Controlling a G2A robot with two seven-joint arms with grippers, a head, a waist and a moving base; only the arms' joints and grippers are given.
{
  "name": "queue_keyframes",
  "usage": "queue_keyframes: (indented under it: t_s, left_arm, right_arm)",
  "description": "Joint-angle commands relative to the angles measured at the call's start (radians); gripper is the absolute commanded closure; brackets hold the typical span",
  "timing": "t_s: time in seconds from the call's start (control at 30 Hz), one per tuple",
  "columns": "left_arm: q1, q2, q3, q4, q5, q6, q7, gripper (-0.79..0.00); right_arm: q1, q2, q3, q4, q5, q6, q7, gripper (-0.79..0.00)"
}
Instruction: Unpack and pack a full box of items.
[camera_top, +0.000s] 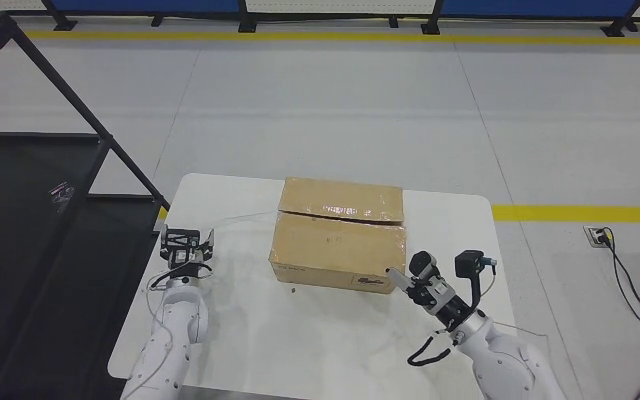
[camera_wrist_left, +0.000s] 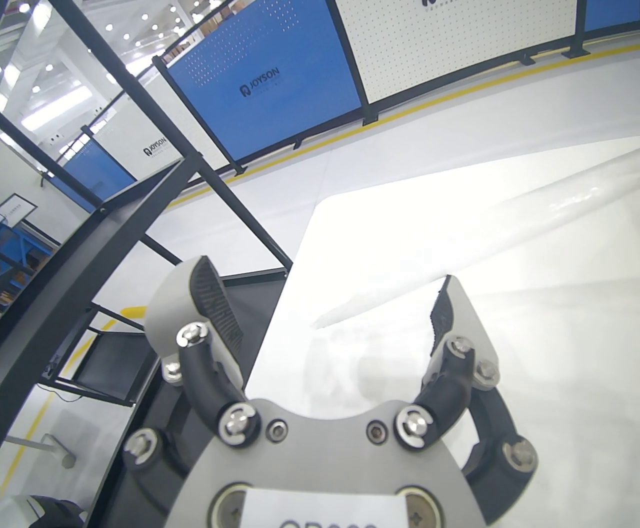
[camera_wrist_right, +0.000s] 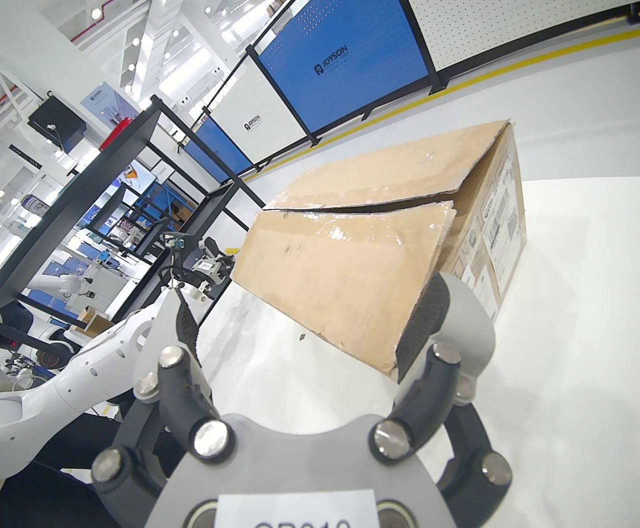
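Seemingly starting unpacking: brown cardboard box (camera_top: 338, 238) is sitting mid white bench (camera_top: 240, 330), flaps (camera_wrist_right: 350, 240) down.
Left gripper (camera_wrist_left: 325, 280): hanging spread, empty.
Right gripper (camera_wrist_right: 307, 295): hovering spread beside box corner.
Next: probably prying flaps up.

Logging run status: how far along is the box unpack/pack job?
Done: nothing visible. The box sits on the table with its flaps down.
In hand: nothing. The left gripper is open, off to the box's side. The right gripper is open, close to a near corner of the box.
Left: opening, unpacking and repacking.
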Motion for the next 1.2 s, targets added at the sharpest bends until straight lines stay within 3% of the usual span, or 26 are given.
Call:
queue_keyframes:
  t_s: [0.0, 0.3, 0.43, 0.67, 0.9, 1.17]
  left_arm:
    - [0.000, 0.003, 0.002, -0.002, 0.015, -0.046, -0.007, -0.785]
    - [0.064, 0.034, -0.054, -0.098, 0.078, -0.226, 0.014, -0.785]
    - [0.077, 0.043, -0.085, -0.134, 0.093, -0.229, -0.006, -0.785]
    - [-0.008, 0.046, -0.056, -0.058, 0.163, -0.286, -0.033, -0.785]
    - [-0.096, 0.049, -0.002, 0.042, 0.252, -0.394, 0.018, -0.785]
    - [-0.162, 0.037, 0.047, 0.107, 0.271, -0.382, 0.020, -0.785]
  right_arm:
    - [0.000, 0.000, 0.002, 0.002, 0.003, -0.001, 0.000, -0.785]
    - [-0.009, 0.002, 0.009, -0.001, 0.007, -0.001, -0.010, -0.785]
    - [-0.009, 0.002, 0.006, -0.003, 0.006, 0.003, -0.009, -0.785]
    - [0.002, 0.001, -0.008, -0.011, -0.002, 0.015, 0.001, -0.785]
    - [-0.028, 0.003, 0.004, -0.027, -0.006, 0.024, -0.015, -0.785]
    - [-0.067, 0.005, 0.019, -0.048, -0.005, 0.031, -0.035, -0.785]
